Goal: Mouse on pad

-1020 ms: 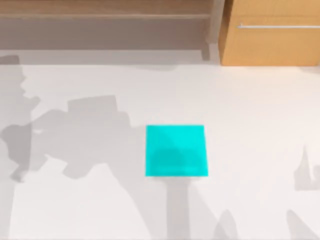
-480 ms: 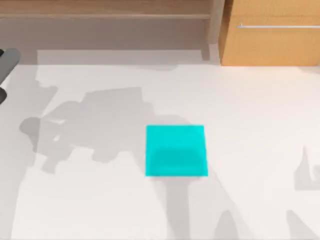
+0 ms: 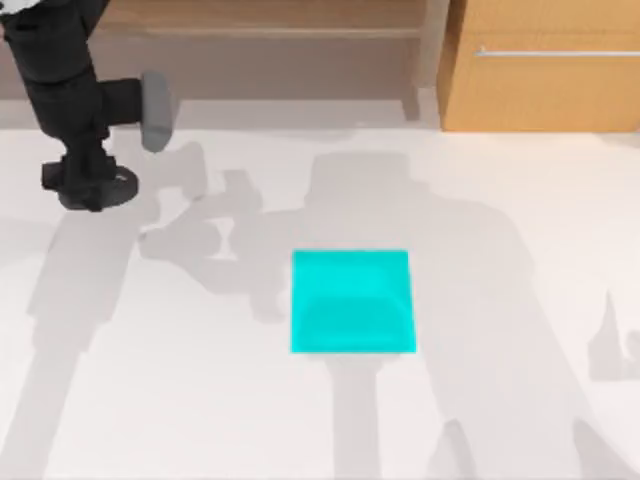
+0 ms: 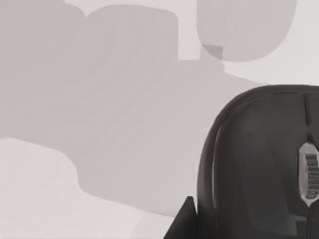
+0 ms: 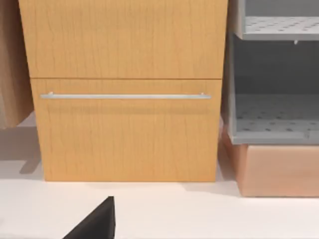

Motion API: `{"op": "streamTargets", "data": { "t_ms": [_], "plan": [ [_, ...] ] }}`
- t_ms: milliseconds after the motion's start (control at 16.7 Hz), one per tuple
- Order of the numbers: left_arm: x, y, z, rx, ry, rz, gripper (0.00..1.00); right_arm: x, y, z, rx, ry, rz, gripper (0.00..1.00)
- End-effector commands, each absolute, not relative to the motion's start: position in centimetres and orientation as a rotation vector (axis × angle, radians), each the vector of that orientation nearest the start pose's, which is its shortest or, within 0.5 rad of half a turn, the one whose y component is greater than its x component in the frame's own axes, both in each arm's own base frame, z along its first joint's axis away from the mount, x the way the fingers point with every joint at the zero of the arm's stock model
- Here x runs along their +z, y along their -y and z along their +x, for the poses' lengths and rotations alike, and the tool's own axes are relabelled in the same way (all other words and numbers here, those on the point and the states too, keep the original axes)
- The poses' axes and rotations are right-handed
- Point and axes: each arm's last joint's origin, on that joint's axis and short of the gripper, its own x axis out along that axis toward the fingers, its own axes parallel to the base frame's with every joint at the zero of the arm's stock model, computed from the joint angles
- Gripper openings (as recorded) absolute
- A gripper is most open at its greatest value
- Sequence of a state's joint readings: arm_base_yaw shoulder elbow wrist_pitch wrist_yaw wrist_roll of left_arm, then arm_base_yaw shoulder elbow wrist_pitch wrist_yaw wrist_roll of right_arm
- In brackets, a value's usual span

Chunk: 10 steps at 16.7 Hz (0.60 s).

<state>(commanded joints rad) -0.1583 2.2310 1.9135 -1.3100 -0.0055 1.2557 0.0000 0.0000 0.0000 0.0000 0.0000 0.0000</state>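
Observation:
The cyan pad [image 3: 352, 302] lies flat near the middle of the table. My left gripper [image 3: 90, 185] hangs at the table's far left, well to the left of the pad and farther back. The left wrist view has the dark mouse [image 4: 259, 164] close up, its scroll wheel showing, with one black fingertip [image 4: 185, 221] tight against its side. It is held above the shadowed white tabletop, the gripper shut on it. My right gripper [image 5: 99, 221] is parked facing the wooden cabinet.
A wooden cabinet [image 3: 545, 65] with a metal handle [image 5: 124, 95] stands at the back right. Beside it is a grey shelf unit [image 5: 274, 74]. A low wooden shelf [image 3: 250, 40] runs along the back. White tabletop surrounds the pad.
My left arm has come into the top view from the upper left and moved right. Its shadow has swept right across the table. The pad has not moved.

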Motion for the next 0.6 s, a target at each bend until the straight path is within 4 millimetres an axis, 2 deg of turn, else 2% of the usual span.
{"op": "streamTargets", "data": {
  "t_ms": [360, 600],
  "plan": [
    [16.4, 16.4, 41.5, -0.679, -1.620, 0.648, 0.00, 16.0, 0.1, 10.6, 0.000, 0.000, 0.000, 1.00],
    [16.1, 22.5, 39.3, -0.340, -1.689, 0.374, 0.00, 16.0, 0.1, 10.6, 0.000, 0.000, 0.000, 1.00]
  ]
}}
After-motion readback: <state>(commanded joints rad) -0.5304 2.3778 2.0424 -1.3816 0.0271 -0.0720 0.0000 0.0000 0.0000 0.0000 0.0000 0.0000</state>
